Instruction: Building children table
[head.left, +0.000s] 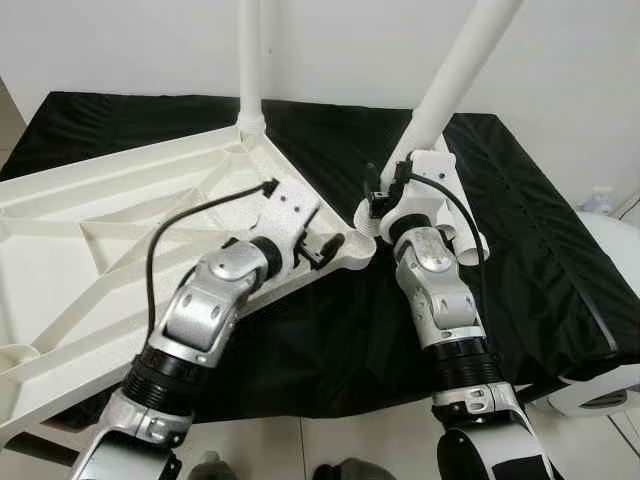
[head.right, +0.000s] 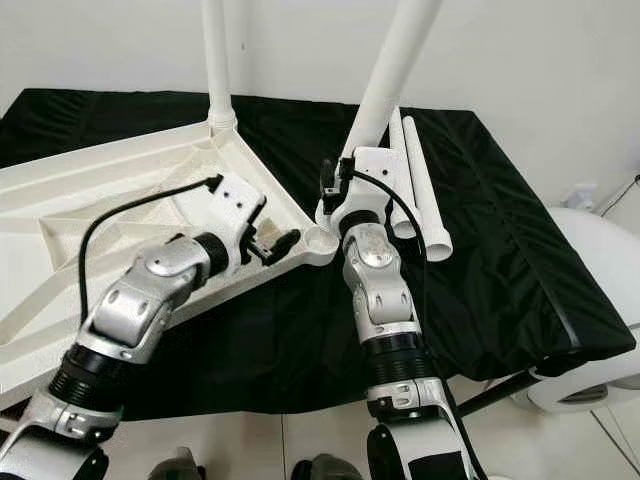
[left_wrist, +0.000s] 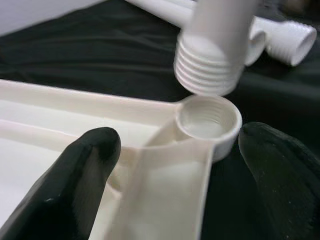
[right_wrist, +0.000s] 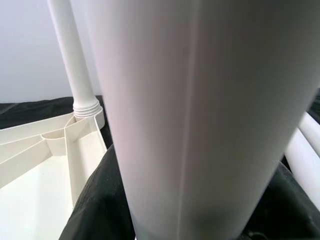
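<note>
Leg (left_wrist: 220, 45) pinched in right pincer (head.left: 400, 190), tilted, threaded end just above and slightly off the socket (left_wrist: 207, 120). Left pincer (left_wrist: 175, 170) spread, straddling the tabletop (head.left: 110, 240) corner beside that socket.

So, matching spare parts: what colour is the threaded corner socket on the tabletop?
White, like the tabletop. The socket shows best in the left wrist view.

White tabletop (head.left: 120, 230), white legs (head.right: 385, 70), plain black cloth (head.left: 540, 220). Black fingers (left_wrist: 75, 175), silver arms (head.left: 205, 310), black cable (head.left: 190, 215).
</note>
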